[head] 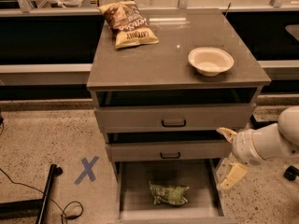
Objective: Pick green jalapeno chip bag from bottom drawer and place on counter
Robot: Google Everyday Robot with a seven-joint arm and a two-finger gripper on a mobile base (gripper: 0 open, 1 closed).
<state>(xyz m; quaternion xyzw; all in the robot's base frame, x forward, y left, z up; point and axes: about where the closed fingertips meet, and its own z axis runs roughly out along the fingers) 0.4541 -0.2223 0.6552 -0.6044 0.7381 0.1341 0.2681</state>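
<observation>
The green jalapeno chip bag [169,193] lies crumpled in the pulled-out bottom drawer [133,185], near its middle. My gripper [229,155] hangs at the cabinet's right front corner, level with the middle drawer, above and to the right of the bag. Its two cream fingers [233,176] are spread apart and hold nothing. The counter [163,59] is the cabinet's grey-brown top.
A brown-and-tan chip bag [128,23] lies at the counter's back left, and a white bowl [210,60] sits at its right. Two upper drawers with black handles [173,122] are closed. A blue X [87,169] marks the floor on the left, by a black stand leg [46,197].
</observation>
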